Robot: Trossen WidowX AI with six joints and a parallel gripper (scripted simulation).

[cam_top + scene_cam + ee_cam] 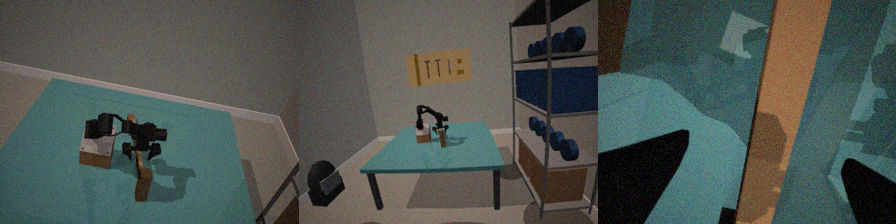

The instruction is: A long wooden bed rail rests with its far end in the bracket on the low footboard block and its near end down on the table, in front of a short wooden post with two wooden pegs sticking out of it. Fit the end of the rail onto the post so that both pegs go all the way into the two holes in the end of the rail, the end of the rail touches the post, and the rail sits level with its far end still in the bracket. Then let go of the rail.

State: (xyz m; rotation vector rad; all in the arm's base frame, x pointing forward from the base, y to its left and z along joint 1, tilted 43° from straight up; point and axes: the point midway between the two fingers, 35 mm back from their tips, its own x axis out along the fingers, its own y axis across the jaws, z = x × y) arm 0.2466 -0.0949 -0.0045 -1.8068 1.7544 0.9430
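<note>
Teal covers the one table (203, 131) (430, 160), with two dark legs in sight below its near edge in the exterior view. Wood makes up the single long rail (139, 160) (790, 65), which runs beneath the one black arm (105, 124) (429, 111) toward one upright wooden post (143, 186) (442, 140). Their ends look together from above, but I cannot tell whether they touch, nor whether the rail is level. Both pegs and both holes are too small or hidden to count, and the fit at the far end is unclear.

Two black fingers form the jaws (139, 159) (441, 133), standing wide apart, one on each side of the rail and clamped on nothing; the wrist view shows a gap on both sides. Three dark dots show on one pale plate (98, 146) topping one wooden box (95, 159) (423, 139) near the rail.

On the wall hangs one orange board (440, 81) with three slim tools, two small yellow squares and one yellow strip. To the side, one metal shelf unit (549, 85) carries ten blue discs, five above and five below. One dark, round-backed object (321, 173) sits on the floor opposite.
</note>
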